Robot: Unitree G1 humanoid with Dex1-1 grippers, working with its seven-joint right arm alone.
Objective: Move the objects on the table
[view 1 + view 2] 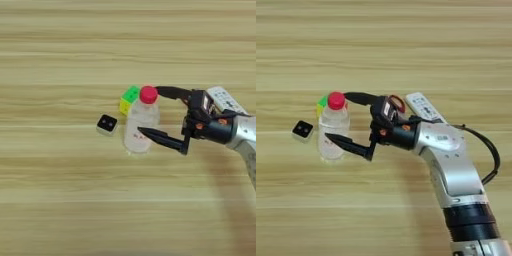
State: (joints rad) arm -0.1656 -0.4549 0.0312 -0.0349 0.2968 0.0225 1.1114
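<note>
One clear bottle (141, 125) with a red cap (148, 94) stands upright near the middle of the counter (75, 200), and it sits right in the gap of the jaws. The right gripper (342, 118) reaches in from the right with its jaws spread wide: the far finger (172, 92) runs level with the cap, its tip just beside the cap's right edge, while the near finger (162, 139) crosses in front of the bottle's lower body, its tip lying over the clear plastic. Whether either finger actually presses on the bottle, I cannot tell; the spread looks wider than the bottle itself.

Just behind the bottle, to its left, there's the puzzle cube (129, 99), green and yellow faces showing, partly hidden by the bottle's shoulder. Further left, a little apart, sits the small white box (107, 124) with its black top facing up.

Over on the right, the white remote (424, 106) lies at a slant behind the gripper's wrist, its near end covered by the arm. A bit of red (398, 103) peeks out just above the wrist, too hidden to name. The silver forearm (453, 170) comes up from the bottom right corner, a black cable (491, 152) looping off its side.
</note>
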